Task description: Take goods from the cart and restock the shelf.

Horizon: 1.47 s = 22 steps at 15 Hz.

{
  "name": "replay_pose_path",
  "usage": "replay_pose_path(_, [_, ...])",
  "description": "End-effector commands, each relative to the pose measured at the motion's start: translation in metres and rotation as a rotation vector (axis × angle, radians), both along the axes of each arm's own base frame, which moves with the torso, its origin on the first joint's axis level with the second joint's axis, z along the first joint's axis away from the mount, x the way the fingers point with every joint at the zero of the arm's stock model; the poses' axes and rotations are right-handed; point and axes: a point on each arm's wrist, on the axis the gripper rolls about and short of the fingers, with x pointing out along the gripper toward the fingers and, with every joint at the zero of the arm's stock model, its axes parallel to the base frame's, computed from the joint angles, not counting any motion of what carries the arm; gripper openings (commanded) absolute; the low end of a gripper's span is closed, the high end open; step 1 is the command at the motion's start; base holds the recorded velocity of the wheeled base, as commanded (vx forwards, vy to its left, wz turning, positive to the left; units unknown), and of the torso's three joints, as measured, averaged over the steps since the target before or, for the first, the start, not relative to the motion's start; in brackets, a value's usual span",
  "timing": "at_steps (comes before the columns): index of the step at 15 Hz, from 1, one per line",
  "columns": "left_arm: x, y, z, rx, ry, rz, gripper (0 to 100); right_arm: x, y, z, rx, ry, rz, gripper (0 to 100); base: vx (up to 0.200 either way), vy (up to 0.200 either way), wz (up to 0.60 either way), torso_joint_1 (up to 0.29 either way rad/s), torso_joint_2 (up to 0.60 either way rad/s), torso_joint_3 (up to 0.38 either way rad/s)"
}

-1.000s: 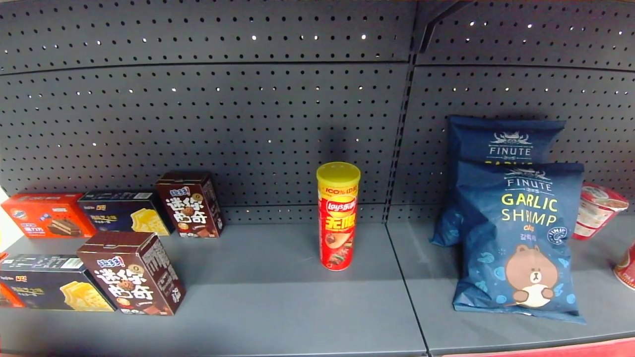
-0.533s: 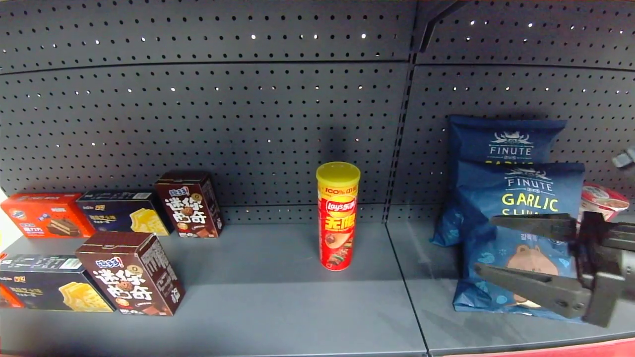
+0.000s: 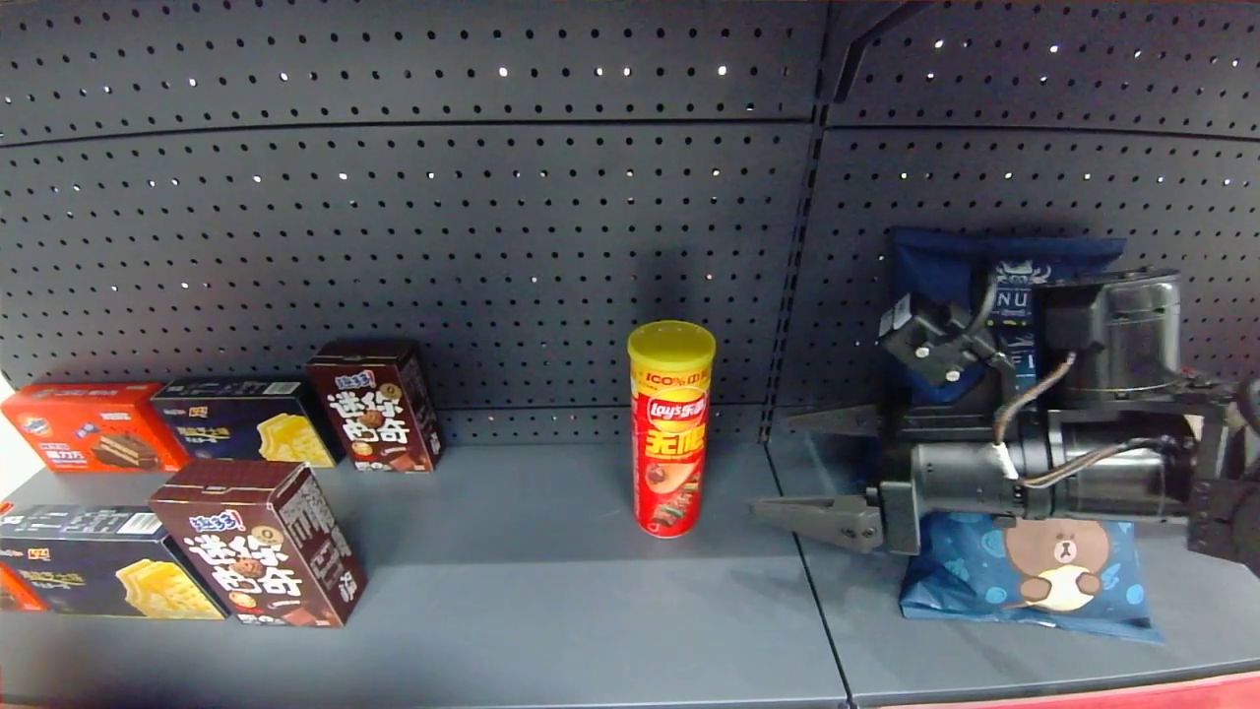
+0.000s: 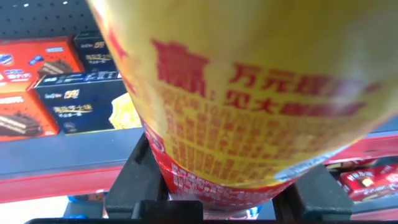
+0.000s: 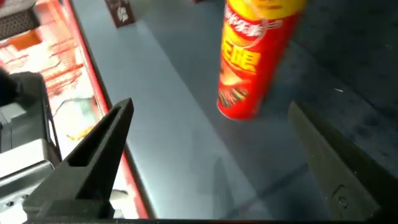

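A red chip can point(image 3: 670, 433) with a yellow lid stands upright on the grey shelf point(image 3: 551, 591), near the pegboard back. My right gripper point(image 3: 778, 463) is open just to its right, fingers pointing at it and a short gap away. The right wrist view has the same can point(image 5: 249, 68) ahead of the open right gripper point(image 5: 208, 109), beyond the fingertips. My left gripper point(image 4: 217, 196) is shut on a second chip can point(image 4: 249, 93), red and yellow, held close to the camera between the black fingers point(image 4: 127, 186).
Several snack boxes point(image 3: 261, 542) stand at the shelf's left end. Two blue snack bags point(image 3: 1024, 581) lean at the right, partly hidden by my right arm. Bare shelf lies before the can. A lower shelf holds red and dark boxes point(image 4: 56, 93).
My right arm came in from the right and moved left across the blue bags, its open fingers now close to the standing can. The can and boxes stayed put.
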Motion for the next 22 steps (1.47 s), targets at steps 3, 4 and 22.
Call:
replay_pose_path(3, [0.000, 0.001, 0.000, -0.001, 0.001, -0.023, 0, 0.040, 0.024, -0.027, -0.003, 0.035, 0.046, 100, 0.000, 0.000, 0.00, 0.000, 0.00, 0.000])
replay_pose_path(4, [0.000, 0.001, 0.001, 0.001, -0.003, -0.023, 0, 0.048, 0.027, -0.032, -0.005, 0.041, 0.049, 100, 0.000, 0.000, 0.00, 0.000, 0.00, 0.000])
replay_pose_path(22, [-0.004, 0.001, -0.004, 0.003, -0.009, -0.016, 0, 0.117, 0.071, -0.075, 0.006, 0.015, 0.106, 100, 0.000, 0.000, 0.00, 0.000, 0.00, 0.000])
